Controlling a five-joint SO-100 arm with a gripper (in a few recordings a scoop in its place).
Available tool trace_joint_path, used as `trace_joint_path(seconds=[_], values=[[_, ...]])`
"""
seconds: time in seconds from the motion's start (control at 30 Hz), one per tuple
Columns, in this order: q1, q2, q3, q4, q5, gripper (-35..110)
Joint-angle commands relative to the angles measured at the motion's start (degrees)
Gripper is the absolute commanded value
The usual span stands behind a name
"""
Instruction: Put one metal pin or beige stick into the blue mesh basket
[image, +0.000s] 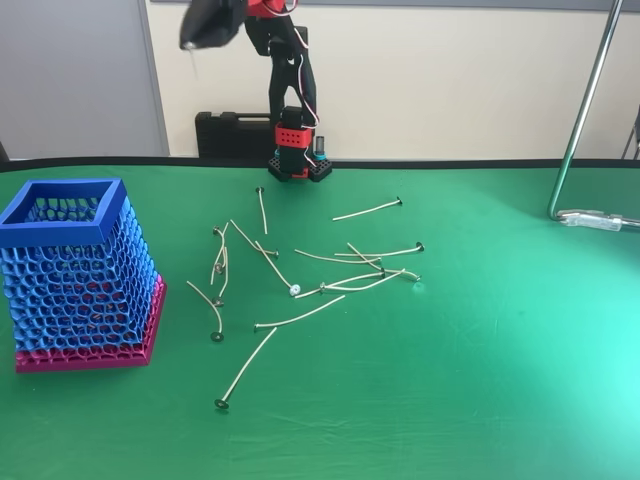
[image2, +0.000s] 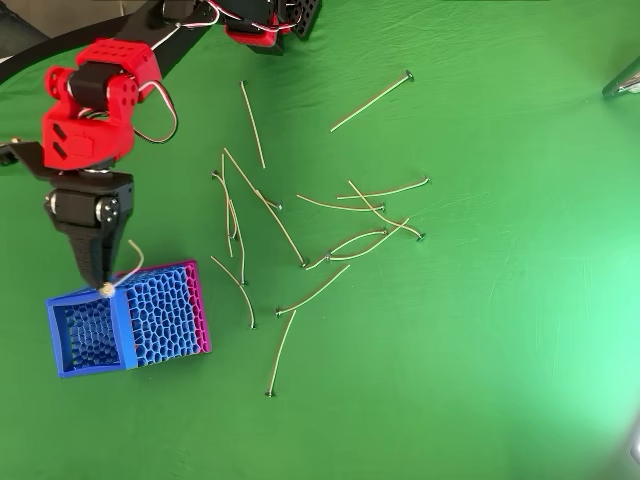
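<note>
1. The held stick (image2: 131, 262) is thin, pale beige and slightly curved, with a small round grey head at its lower end; in the overhead view it sits at the left of the frame, its head right over the upper right corner of the basket rim.
2. The gripper (image2: 100, 277) is black, points down the frame and is closed on that stick near its head; in the fixed view the gripper (image: 192, 42) shows as a blurred dark shape at the top left, high above the table.
3. The blue mesh basket (image2: 62, 340) stands at the lower left of the overhead view: a solid blue square rim, honeycomb mesh walls and a magenta-pink base. In the fixed view the basket (image: 62, 232) stands upright at the left edge, widening towards its base.
4. Many like sticks (image: 300, 318) lie loose on the green table (image: 500, 380), scattered from just right of the basket to the frame centre, several crossing one another.
5. The arm's red and black base (image: 298, 160) stands at the far table edge, top centre of the fixed view.
6. A black case (image: 232, 135) lies behind the base, and a metal stand (image: 585, 110) rises at the right.
7. Nothing lies across the basket's open top.
</note>
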Motion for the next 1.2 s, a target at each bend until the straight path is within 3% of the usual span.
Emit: trace_joint_path(seconds=[0.0, 0.6, 1.17], values=[[2.2, -1.8, -5.4, -3.7, -2.4, 0], [9.9, -19.2, -16.5, -17.3, -10.0, 0], [8.6, -29.0, -21.5, -30.8, -14.2, 0]])
